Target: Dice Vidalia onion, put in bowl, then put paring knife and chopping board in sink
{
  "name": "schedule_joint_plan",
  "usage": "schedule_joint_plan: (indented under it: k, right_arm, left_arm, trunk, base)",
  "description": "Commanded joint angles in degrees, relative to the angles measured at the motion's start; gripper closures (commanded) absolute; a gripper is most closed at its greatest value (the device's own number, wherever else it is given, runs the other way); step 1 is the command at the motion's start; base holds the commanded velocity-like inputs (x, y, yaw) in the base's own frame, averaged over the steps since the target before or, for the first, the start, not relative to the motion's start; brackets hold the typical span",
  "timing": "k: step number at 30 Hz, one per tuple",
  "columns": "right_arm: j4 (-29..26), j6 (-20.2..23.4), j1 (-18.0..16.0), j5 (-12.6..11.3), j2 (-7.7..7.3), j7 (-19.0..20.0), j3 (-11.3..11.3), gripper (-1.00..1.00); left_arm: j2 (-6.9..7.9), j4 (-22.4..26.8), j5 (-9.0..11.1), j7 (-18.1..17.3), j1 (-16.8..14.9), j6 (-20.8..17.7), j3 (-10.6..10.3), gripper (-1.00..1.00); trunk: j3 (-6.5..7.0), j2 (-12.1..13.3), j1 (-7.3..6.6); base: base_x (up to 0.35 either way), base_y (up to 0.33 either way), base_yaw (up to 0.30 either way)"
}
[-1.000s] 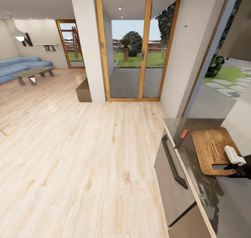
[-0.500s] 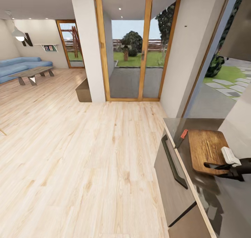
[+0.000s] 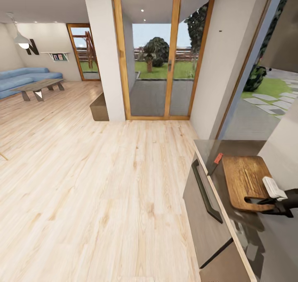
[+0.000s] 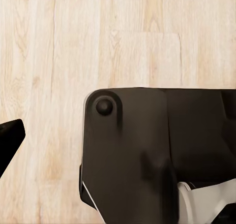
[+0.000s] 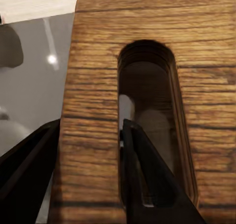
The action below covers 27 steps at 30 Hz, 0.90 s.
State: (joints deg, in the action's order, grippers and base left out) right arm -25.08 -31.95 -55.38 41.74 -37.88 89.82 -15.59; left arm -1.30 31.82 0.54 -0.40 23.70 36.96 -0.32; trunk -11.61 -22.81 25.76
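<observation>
The dark brown chopping board (image 3: 244, 178) is held slightly above the countertop's (image 3: 248, 232) far end, handle slot toward me. My right gripper (image 3: 260, 200) is shut on the board's handle end. In the right wrist view one finger (image 5: 142, 179) passes through the slot of the board (image 5: 147, 17) and the other sits outside the board's edge, so they clamp the wooden strip between them. The paring knife (image 3: 217, 159), orange-red handle and dark blade, rests on the countertop just left of the board. One black fingertip (image 4: 9, 138) of my left gripper hangs over the wooden floor, far off to one side.
Dark grey cabinet fronts (image 3: 205, 207) drop from the countertop's left edge. Light wood floor (image 3: 103, 182) stretches to a glass door (image 3: 159, 54), a white pillar (image 3: 103, 50) and a blue sofa (image 3: 25, 77). The robot's dark base (image 4: 147, 150) lies under the left wrist.
The right gripper has drawn the chopping board a little to the left, toward the knife and the counter's edge. The knife and the camera have stayed put.
</observation>
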Motion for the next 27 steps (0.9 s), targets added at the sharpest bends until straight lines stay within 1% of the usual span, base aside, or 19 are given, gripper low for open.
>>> schedule_joint_plan:
  k: [1,3,6,8,12,14,17,20,22,27]
  right_arm:
    - [0.0,-1.0,-0.1,0.8,0.07,0.2,-0.4,1.0]
    - [0.1,-1.6,-0.1,1.2,0.08,0.2,-0.1,1.0]
    - [0.5,-3.2,-0.1,1.4,0.07,0.2,1.1,1.0]
    - [0.6,-4.3,-0.1,1.6,0.03,0.2,1.3,1.0]
    - [0.7,-5.1,-0.1,1.8,-0.17,0.2,1.5,1.0]
    - [0.5,-5.2,-0.1,2.0,-0.73,0.2,1.5,1.0]
    - [-0.5,-5.1,-0.1,2.8,-2.31,0.2,1.4,1.0]
    - [-1.3,-5.1,-0.1,2.9,-4.58,0.2,1.4,1.0]
    - [-1.4,-5.2,-0.1,2.8,-5.11,0.2,1.4,1.0]
    - [-1.2,-5.3,-0.1,2.8,-5.4,0.2,1.5,1.0]
  left_arm:
    - [-0.01,0.1,0.1,0.0,0.0,0.0,0.0,-1.0]
    - [-0.01,0.1,0.1,0.0,0.0,0.0,0.0,-1.0]
    - [-0.02,0.1,0.1,0.0,0.0,0.0,0.0,-1.0]
    - [-0.02,0.1,0.1,0.0,0.0,0.0,0.0,-1.0]
    - [-0.02,0.1,0.1,0.0,0.0,0.1,0.0,-1.0]
    - [-0.05,0.1,0.1,0.0,0.0,0.1,0.0,-1.0]
    - [-0.16,0.2,0.1,0.0,0.0,0.2,0.0,-1.0]
    - [-0.19,0.2,0.1,0.0,0.0,0.2,0.0,-1.0]
    - [-0.24,0.2,0.1,0.0,0.0,0.1,0.0,-1.0]
    - [-0.28,0.1,0.1,0.0,0.0,0.1,0.0,-1.0]
  trunk:
    - [-0.1,-0.1,0.03]
    - [-0.1,-0.1,0.03]
    - [-0.1,-0.1,0.03]
    - [-0.1,-0.1,0.03]
    - [-0.1,-0.1,0.03]
    - [-0.1,-0.1,0.03]
    - [-0.1,-0.1,0.03]
    - [-0.1,-0.1,0.03]
    - [-0.1,-0.1,0.03]
    - [-0.1,-0.1,0.03]
  base:
    - [-0.063,0.0,0.0]
    - [-0.067,0.0,0.0]
    - [-0.071,0.0,0.0]
    - [-0.048,0.0,0.0]
    - [-0.013,0.0,0.0]
    - [-0.002,0.0,0.0]
    - [0.0,0.0,0.0]
    - [0.0,0.0,0.0]
    - [0.0,0.0,0.0]
    - [0.0,0.0,0.0]
